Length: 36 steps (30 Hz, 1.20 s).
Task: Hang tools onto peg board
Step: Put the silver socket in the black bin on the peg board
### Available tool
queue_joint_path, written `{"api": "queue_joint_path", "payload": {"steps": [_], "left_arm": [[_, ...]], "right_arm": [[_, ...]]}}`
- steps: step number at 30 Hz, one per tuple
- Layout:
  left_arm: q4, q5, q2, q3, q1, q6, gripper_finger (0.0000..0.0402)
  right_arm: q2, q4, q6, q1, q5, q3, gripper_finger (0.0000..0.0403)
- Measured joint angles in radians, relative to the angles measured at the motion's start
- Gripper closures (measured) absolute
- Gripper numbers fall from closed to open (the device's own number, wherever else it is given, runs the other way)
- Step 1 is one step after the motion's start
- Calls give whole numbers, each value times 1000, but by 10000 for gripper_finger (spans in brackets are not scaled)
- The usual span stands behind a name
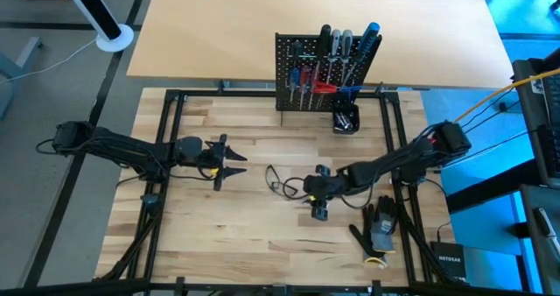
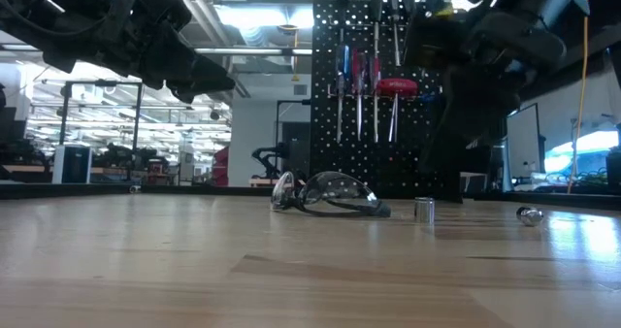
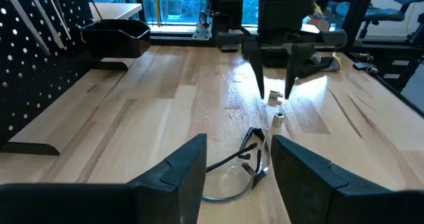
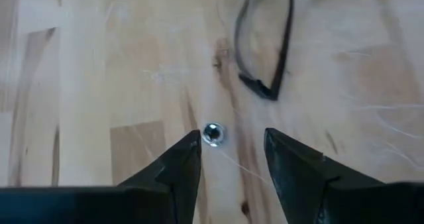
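You have the peg board (image 1: 319, 73) standing upright at the far edge of the wooden surface (image 1: 254, 235), a black panel dotted with holes. Tools (image 1: 337, 55) already hang on it: screwdrivers with red, blue, black and grey handles and thin metal shafts. Just beside the board's foot sits a small black cup (image 1: 345, 119); what is in it cannot be made out.

In front of the board, near the middle of the surface, lie clear safety glasses (image 2: 325, 192) with dark temples. The low view shows you two small metal sockets near them, one upright (image 2: 424, 209) and one lying on its side (image 2: 529, 214); the high view barely shows these.

Your right gripper (image 4: 232, 154) hangs over the surface in front of the board, jaws spread apart and holding nothing, with a socket (image 4: 212, 134) lying just beyond their tips. Your left gripper (image 3: 238, 164) waits well to the board's left, jaws parted and empty, pointed toward the glasses. Black gloves (image 1: 381, 228) lie at the surface's near right.
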Motion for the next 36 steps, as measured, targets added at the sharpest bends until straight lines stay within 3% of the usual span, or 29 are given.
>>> {"api": "queue_joint_path", "payload": {"steps": [10,22,29,36], "left_arm": [[32,0,0,0,1,79,243],[25,0,0,0,1,48,243],[23,0,0,0,1,51,243],[23,0,0,0,1,51,243]], "right_arm": [[44,59,2,-3,2,0,236],[150,126,1,-2,-53,0,236],[162,129,1,-2,-33,0,236],[162,125,1,-3,-21,0,288]]}}
